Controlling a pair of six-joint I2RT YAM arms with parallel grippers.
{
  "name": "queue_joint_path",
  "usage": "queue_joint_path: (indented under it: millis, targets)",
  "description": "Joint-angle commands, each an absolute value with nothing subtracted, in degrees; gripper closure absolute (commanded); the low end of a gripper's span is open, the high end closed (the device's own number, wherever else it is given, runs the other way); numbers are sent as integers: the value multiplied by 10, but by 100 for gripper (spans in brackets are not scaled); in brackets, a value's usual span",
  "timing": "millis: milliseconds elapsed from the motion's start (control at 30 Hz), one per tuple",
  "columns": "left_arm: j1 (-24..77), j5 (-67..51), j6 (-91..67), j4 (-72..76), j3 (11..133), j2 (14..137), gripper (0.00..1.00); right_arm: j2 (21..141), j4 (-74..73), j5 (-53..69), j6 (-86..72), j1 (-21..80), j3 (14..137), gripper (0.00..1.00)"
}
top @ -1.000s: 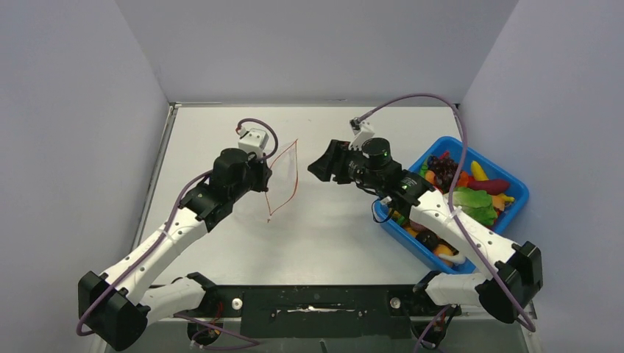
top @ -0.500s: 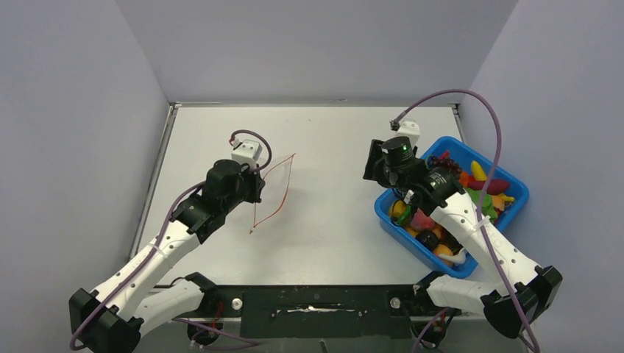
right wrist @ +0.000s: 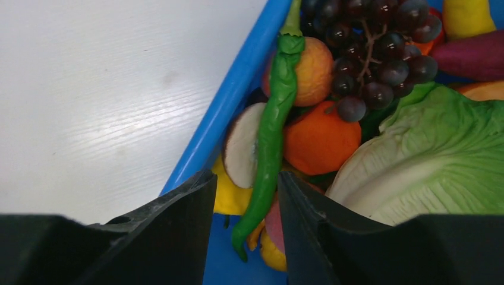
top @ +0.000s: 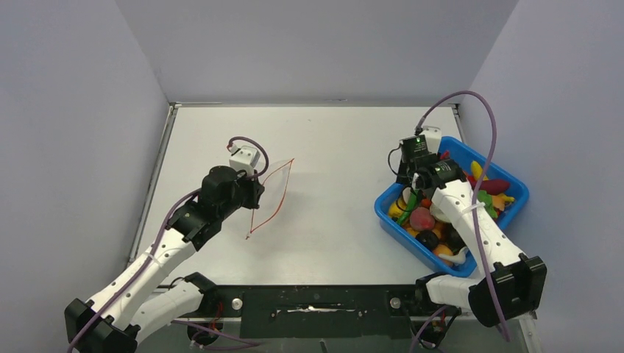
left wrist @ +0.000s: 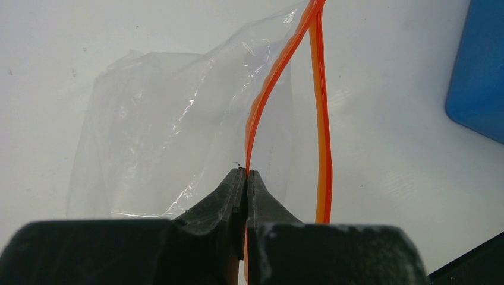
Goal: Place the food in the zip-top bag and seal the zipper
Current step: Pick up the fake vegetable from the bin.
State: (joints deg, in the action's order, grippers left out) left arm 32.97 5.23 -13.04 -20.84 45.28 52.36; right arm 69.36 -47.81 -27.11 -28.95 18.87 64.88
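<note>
The left gripper (left wrist: 246, 172), clenched on one zipper (left wrist: 279, 65) lip, holds the limp, slippery zip-top bag (left wrist: 172, 130) over the table's (top: 331, 132) left half, while the right gripper (right wrist: 248, 196), jaws parted and apparently not gripping, straddles a light, slim green pepper (right wrist: 270, 142) mid-length in the right-edge blue bin (right wrist: 238, 89).

Bright even light, soft shadows.
</note>
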Motion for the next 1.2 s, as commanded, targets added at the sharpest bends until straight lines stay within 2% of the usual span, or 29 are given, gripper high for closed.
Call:
queue_joint_path:
  millis: [0,167,433,733,1167]
  targets:
    - [331,37,-125,-180,456,502,100,714,-407,-298,-264,144,627,59]
    - [331,29,-125,-175,453,495,100,737,-351,-249,-247,74,632,64]
    - [331,23,-122,-172,449,497,100,785,-280,-113,-225,-11,637,64]
    - [331,25,-120,-172,448,498,100,818,-222,-46,-203,-63,623,64]
    - [331,17,-122,-171,448,500,100,839,-199,23,-183,-78,607,60]
